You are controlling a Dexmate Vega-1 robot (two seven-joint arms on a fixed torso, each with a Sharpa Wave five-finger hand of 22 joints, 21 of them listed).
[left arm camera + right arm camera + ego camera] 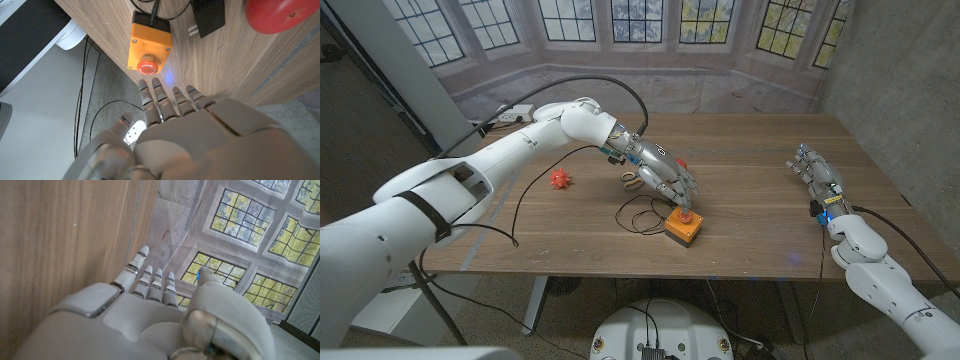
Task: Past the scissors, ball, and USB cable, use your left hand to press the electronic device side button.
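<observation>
An orange box [684, 228] with a red button [686, 214] sits near the table's front edge, middle. My left hand [665, 178] reaches over it, holding nothing, fingers straight and close together, pointing down at the button. In the left wrist view the fingertips [143, 85] stop just short of the red button [146, 66] on the orange box [150, 42]; I cannot tell if they touch. A black USB cable [640, 215] loops beside the box. The scissors [631, 181] lie partly under my left hand. A red spiky ball [559, 179] lies further left. My right hand [817, 172] stays at the table's right side, fingers extended, holding nothing.
The wooden table [760, 200] has bare room between the box and my right hand. A black plug [209, 17] lies next to the box, with a red rounded thing [280, 15] beyond it. A white power strip [512, 115] sits at the back left corner.
</observation>
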